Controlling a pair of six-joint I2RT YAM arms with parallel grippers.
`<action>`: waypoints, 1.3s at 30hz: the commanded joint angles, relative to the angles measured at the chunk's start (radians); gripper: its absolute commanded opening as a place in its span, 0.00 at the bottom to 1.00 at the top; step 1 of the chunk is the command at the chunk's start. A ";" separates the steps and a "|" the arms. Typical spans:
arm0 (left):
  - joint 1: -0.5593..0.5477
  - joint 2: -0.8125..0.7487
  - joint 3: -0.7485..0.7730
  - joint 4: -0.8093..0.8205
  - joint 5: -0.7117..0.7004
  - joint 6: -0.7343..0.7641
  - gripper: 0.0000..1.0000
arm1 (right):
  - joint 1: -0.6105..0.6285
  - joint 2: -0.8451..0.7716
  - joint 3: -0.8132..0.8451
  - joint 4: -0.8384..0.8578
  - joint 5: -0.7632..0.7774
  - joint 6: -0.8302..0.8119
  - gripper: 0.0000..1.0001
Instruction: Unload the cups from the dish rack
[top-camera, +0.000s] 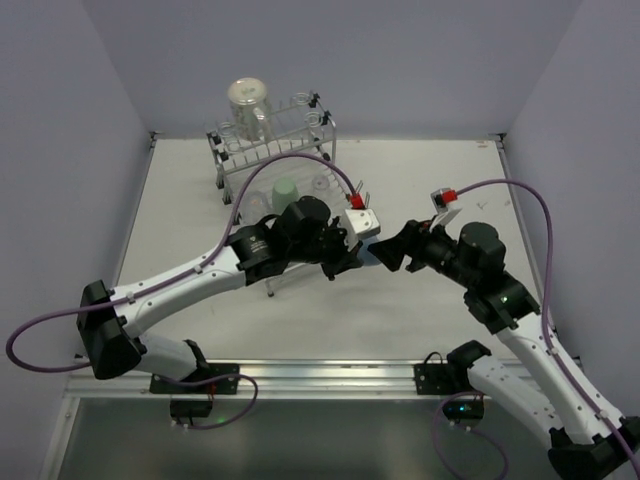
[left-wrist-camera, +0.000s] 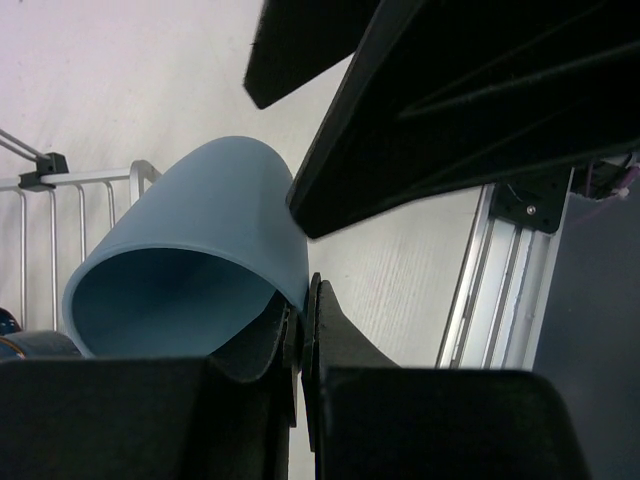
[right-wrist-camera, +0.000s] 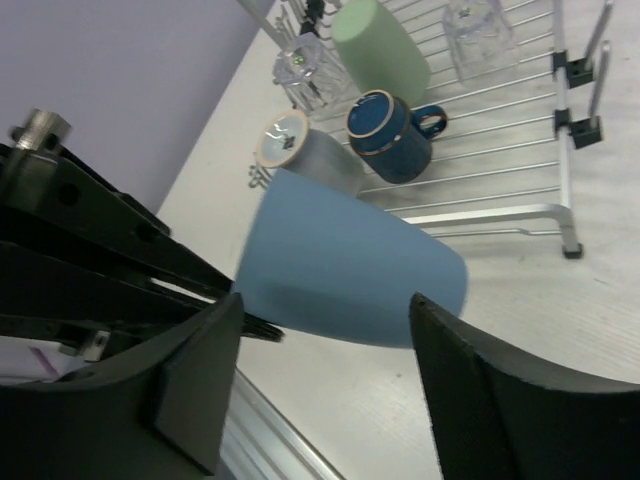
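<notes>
My left gripper (left-wrist-camera: 303, 312) is shut on the rim wall of the light blue tumbler (left-wrist-camera: 190, 270) and holds it on its side above the table. The tumbler also shows in the right wrist view (right-wrist-camera: 350, 275), lying between the wide-open fingers of my right gripper (right-wrist-camera: 328, 300), which do not touch it. In the top view both grippers, left (top-camera: 345, 258) and right (top-camera: 385, 252), meet at the table's middle and partly hide the tumbler. The dish rack (right-wrist-camera: 500, 130) holds a pale green tumbler (right-wrist-camera: 380, 45), a dark blue mug (right-wrist-camera: 390, 125), a pale grey cup (right-wrist-camera: 300, 150) and a clear glass (right-wrist-camera: 480, 30).
The rack (top-camera: 232, 168) stands at the back left of the table, with a clear glass vessel (top-camera: 247, 100) on its raised back rail. A metal rail (top-camera: 330, 372) runs along the near table edge. The walls close in at the back and sides.
</notes>
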 joint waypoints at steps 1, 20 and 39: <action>-0.029 0.031 0.037 0.073 0.004 0.029 0.00 | 0.010 0.020 -0.002 0.115 -0.076 0.052 0.75; -0.100 0.120 0.030 0.124 -0.199 0.049 0.00 | 0.012 0.102 -0.025 -0.018 0.152 0.042 0.60; -0.163 0.390 0.251 -0.062 -0.421 0.024 0.00 | -0.159 -0.167 -0.117 -0.058 0.537 0.218 0.77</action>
